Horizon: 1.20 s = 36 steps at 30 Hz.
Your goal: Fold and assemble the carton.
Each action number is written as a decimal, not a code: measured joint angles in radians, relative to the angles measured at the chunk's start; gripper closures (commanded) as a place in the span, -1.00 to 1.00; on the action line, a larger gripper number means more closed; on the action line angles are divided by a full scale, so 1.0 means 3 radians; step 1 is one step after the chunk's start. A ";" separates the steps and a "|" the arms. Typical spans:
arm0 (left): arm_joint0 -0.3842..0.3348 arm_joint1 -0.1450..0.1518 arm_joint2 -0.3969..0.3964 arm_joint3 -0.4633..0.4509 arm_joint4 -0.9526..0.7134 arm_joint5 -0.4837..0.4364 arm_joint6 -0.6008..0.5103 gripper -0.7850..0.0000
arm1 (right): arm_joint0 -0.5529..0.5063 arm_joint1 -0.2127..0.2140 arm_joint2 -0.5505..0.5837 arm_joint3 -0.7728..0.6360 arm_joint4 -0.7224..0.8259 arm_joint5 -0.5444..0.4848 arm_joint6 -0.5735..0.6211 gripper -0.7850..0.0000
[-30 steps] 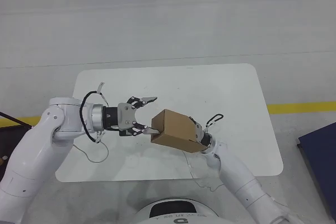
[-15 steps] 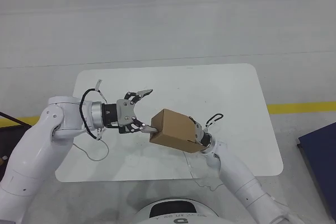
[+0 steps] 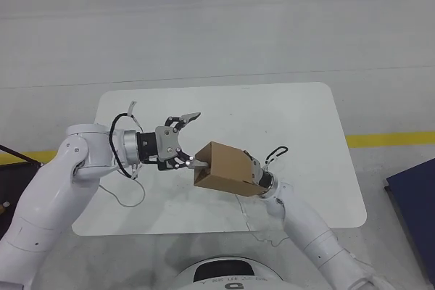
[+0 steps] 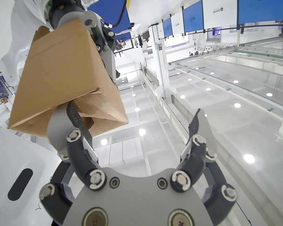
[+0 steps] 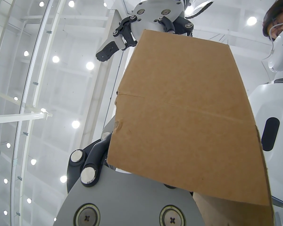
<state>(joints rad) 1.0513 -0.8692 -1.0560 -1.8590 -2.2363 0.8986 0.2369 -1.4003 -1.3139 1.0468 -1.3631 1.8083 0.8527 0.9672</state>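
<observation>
A brown cardboard carton [image 3: 228,170] hangs tilted above the middle of the white table, with my right gripper [image 3: 259,175] shut on its right end; the carton hides the fingers. In the right wrist view the carton [image 5: 184,118] covers the jaws. My left gripper [image 3: 196,140] stands open at the carton's left end. One of its fingertips [image 4: 72,111] pokes into the folded flaps of the carton [image 4: 61,76], while the other stays in free air. The left gripper's free finger [image 5: 107,51] shows past the carton's far edge.
The white table [image 3: 290,116] lies below both arms with bare surface on all sides of the carton. A thin cable [image 3: 119,196] trails over its left part. Off the table to the right lies a dark blue sheet [image 3: 420,210] on the floor.
The left gripper has opened wider and shifted slightly right. Its near fingertip has moved from the carton's lower left corner onto the end flaps. The carton and right arm have barely moved.
</observation>
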 measured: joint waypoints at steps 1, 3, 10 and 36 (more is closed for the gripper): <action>-0.0011 -0.0005 0.0007 0.0002 0.0007 -0.0004 0.0000 -1.00 | 0.0001 0.0000 -0.0001 0.0001 0.0001 -0.0001 0.0001 1.00; -0.0031 -0.0014 0.0016 0.0007 0.0036 -0.0018 -0.0001 -1.00 | 0.0001 0.0000 -0.0001 0.0001 0.0001 -0.0001 0.0001 1.00; -0.0035 -0.0032 0.0016 0.0017 0.0125 -0.0036 -0.0031 -1.00 | -0.0004 0.0002 -0.0001 -0.0001 0.0012 -0.0004 0.0004 1.00; 0.0450 0.0077 -0.0951 -0.0050 -0.0120 -0.0079 -0.0253 -1.00 | 0.0054 0.0026 0.0147 0.0127 0.0167 -0.0021 0.0020 1.00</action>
<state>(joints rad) 1.1863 -0.8462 -1.3412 -1.8738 -2.2722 0.8748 0.1611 -1.3842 -1.3060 1.0910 -1.3249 1.8584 0.8465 0.9733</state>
